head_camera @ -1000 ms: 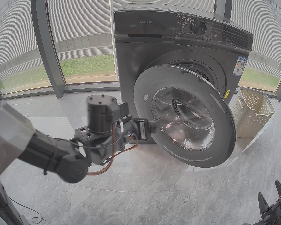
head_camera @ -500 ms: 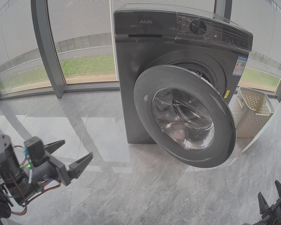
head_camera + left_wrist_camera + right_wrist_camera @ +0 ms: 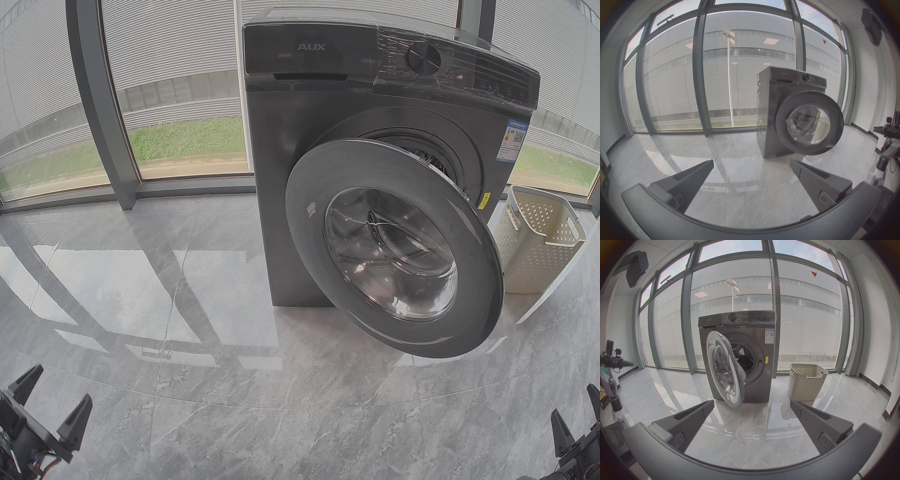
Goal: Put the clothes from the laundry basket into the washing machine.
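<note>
Beside the right flank of the washing machine (image 3: 375, 125) stands the laundry basket (image 3: 540, 244), upright on the floor (image 3: 250, 387) and partly behind the open door (image 3: 394, 250) as the head view shows it; whether clothes lie inside cannot be told, since only its perforated walls are seen; the left gripper (image 3: 55, 394) sits low at the robot's left, well apart from the machine, fingers spread and holding nothing; the right gripper (image 3: 576, 415) sits low at the robot's right, likewise spread and empty, and nearer the basket. The door swings out toward the robot and screens much of the drum opening; an arm carrying cloth from the basket side would likely have to pass between door and machine front, and could strike the door rim or push it shut. The basket looks light; a snagged garment could tip or drag it across the glossy floor. Trailing cloth could also catch on the opening's edge and fall short of the drum.
</note>
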